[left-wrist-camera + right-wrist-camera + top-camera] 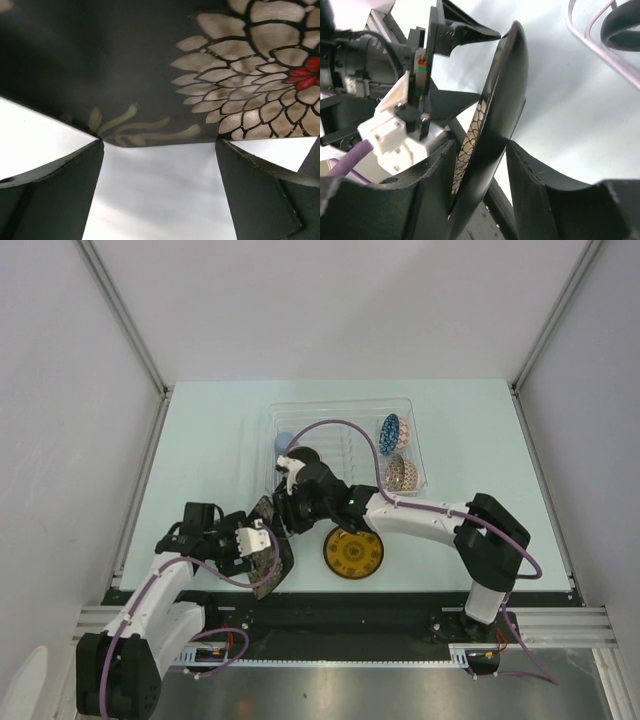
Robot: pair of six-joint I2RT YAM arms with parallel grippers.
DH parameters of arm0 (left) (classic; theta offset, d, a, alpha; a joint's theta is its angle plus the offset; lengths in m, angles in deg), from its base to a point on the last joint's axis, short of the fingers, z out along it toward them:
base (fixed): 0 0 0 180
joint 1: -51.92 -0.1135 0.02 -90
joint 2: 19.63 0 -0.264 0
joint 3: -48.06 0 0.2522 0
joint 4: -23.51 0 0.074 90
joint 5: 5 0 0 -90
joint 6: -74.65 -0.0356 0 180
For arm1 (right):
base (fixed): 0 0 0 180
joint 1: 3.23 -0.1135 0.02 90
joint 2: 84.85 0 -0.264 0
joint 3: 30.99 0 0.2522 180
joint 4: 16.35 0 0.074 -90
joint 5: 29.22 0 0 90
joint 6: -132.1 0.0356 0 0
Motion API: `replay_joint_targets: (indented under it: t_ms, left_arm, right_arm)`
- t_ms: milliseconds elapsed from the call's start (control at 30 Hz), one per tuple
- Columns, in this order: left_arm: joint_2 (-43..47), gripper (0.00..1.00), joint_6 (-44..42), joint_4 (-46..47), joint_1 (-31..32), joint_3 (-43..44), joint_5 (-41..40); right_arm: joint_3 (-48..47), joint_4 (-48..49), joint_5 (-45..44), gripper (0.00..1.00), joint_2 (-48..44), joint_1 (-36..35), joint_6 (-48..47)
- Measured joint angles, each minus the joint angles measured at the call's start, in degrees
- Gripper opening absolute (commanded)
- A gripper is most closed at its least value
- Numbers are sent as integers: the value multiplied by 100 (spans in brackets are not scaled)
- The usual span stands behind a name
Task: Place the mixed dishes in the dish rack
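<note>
Right fingers (532,175) clamp black square floral plate (512,75), clear only from right wrist | left fingers (60,195) wide, empty

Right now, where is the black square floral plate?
Top view: the black square floral plate stands on edge front-left, between left gripper and right gripper, left of the yellow round saucer.

Black square floral plate (150,75) runs off the top and both sides of the left wrist view, with its dark left part blurred. In the right wrist view its lower end is cut by the bottom edge. Right gripper (480,147) against the plate is black on black, so contact can't be told. From above, dark mug (306,454) sits mostly under the right arm and pale blue cup (283,441) partly. Dish rack (330,408) ribs are too faint to make out.
</note>
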Motion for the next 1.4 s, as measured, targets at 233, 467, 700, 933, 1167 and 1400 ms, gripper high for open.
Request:
replay_joint_targets:
  t_ms: [233,467,700,933,1167,1400]
  left_arm:
    - [7,100,170,-9,7,2,-20]
    - [70,100,498,-9,15,9,-31]
    - [96,100,1209,37,52,280,13]
    - [551,100,1606,-61,-269,841,83]
    - [645,100,1781,-275,-485,863,175]
    - [201,100,2212,-492,-1432,1945,509]
  right_arm:
    - [-256,-177,11,29,195,48,13]
    - [-481,-507,-76,0,354,96,-160]
    - [-494,-1381,-289,0,466,-92,-603]
    - [-494,-1777,-627,0,466,-216,-846]
    - [-494,-1773,-704,0,466,-197,-831]
    - [-494,-1825,-852,0,205,-208,-973]
